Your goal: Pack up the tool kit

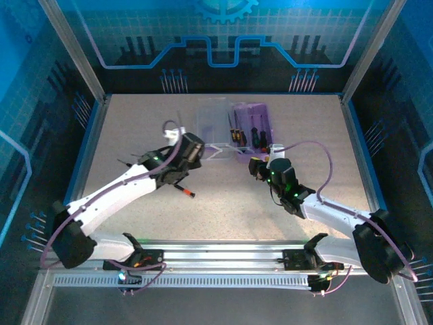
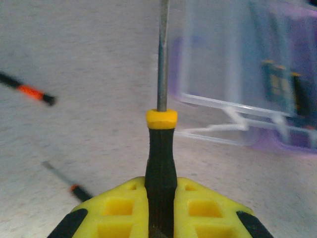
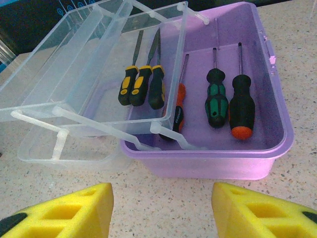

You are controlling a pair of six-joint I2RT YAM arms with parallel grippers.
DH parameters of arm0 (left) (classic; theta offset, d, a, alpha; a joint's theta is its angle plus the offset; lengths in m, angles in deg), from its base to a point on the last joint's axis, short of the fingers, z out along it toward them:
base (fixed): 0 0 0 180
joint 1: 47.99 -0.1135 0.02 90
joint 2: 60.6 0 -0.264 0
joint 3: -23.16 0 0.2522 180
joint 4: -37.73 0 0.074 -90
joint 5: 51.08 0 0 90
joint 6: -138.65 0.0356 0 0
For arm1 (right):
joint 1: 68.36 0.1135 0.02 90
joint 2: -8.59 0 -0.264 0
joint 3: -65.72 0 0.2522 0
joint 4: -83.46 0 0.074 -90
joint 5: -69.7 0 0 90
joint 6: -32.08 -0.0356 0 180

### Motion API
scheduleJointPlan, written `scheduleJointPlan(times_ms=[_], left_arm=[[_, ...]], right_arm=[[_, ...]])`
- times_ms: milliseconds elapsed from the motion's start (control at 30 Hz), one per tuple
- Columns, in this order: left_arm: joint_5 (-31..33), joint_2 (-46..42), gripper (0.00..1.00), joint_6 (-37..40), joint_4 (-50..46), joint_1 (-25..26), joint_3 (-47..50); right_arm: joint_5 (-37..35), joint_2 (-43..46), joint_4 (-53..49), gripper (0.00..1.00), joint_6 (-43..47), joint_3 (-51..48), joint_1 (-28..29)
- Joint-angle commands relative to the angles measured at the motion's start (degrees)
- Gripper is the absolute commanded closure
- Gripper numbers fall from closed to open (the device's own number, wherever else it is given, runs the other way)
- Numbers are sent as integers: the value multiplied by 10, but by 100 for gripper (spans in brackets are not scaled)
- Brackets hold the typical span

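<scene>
Clenching a yellow-collared screwdriver, your left gripper is hovering left of the tool kit at far centre; your right gripper is gaping. Next, likely swinging right to drop it in.

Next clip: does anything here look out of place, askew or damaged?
Nothing looks damaged or spilled. An orange-banded screwdriver and a second loose screwdriver lie at differing angles on the table, outside the open tool kit: not yet packed. The left gripper is shut on a yellow-collared screwdriver.
</scene>
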Motion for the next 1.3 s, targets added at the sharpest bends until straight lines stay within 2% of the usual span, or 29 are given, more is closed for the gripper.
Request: scheduleJointPlan(times_ms=[0,67,200,333,533,633,700,1067,1267], left_arm=[[38,38,99,56,77,45,-18],[27,59,100,66,105,66,-18],[40,116,100,73,90,114,-48],[39,159,100,91,83,150,-66],[-47,191,100,98,143,156,-41],[-72,197,100,103,164,159,-32],[-78,198,100,110,173,161,-28],[-143,231,100,95,207,173,-19],[-153,241,100,95,210,177,-24]], right_arm=[[-16,20,-6,44,-18,-7,-8],[-18,26,-19,44,-29,-5,-14],[-12,41,-48,44,-53,-1,-30],[68,52,-39,43,-94,-11,-68],[129,86,34,40,-148,-63,-96],[137,109,40,33,-157,-74,-106],[156,106,52,33,-162,-76,-113],[322,-5,227,32,-204,-84,-149],[342,-39,256,37,-223,-83,-158]])
